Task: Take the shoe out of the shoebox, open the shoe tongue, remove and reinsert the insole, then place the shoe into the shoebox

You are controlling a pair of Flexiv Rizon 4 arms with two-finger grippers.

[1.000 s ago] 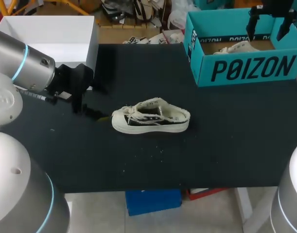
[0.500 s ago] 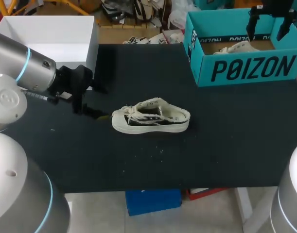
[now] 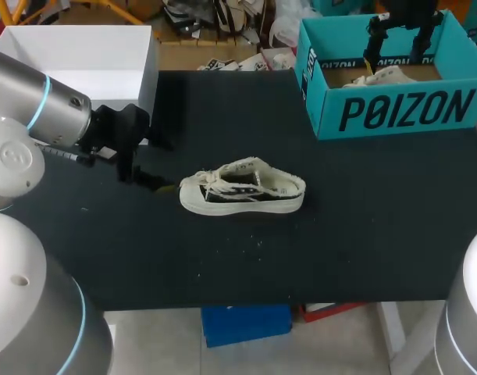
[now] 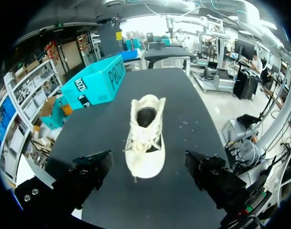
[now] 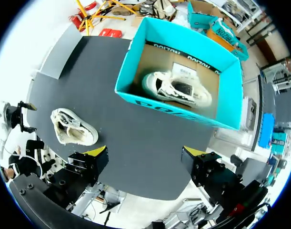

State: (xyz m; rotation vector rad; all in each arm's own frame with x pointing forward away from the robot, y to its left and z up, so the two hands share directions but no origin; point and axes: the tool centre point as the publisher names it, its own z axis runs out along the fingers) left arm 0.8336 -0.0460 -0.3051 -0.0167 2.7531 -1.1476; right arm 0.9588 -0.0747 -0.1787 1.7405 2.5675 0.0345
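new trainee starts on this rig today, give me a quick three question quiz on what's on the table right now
1. True or false: the shoebox is empty.
2. Which gripper hangs over the shoebox? A) left B) right C) neither
3. Which end of the loose shoe faces the left gripper?
Key: 1 false, a second shoe lies inside; 2 B, the right gripper; 3 the toe.
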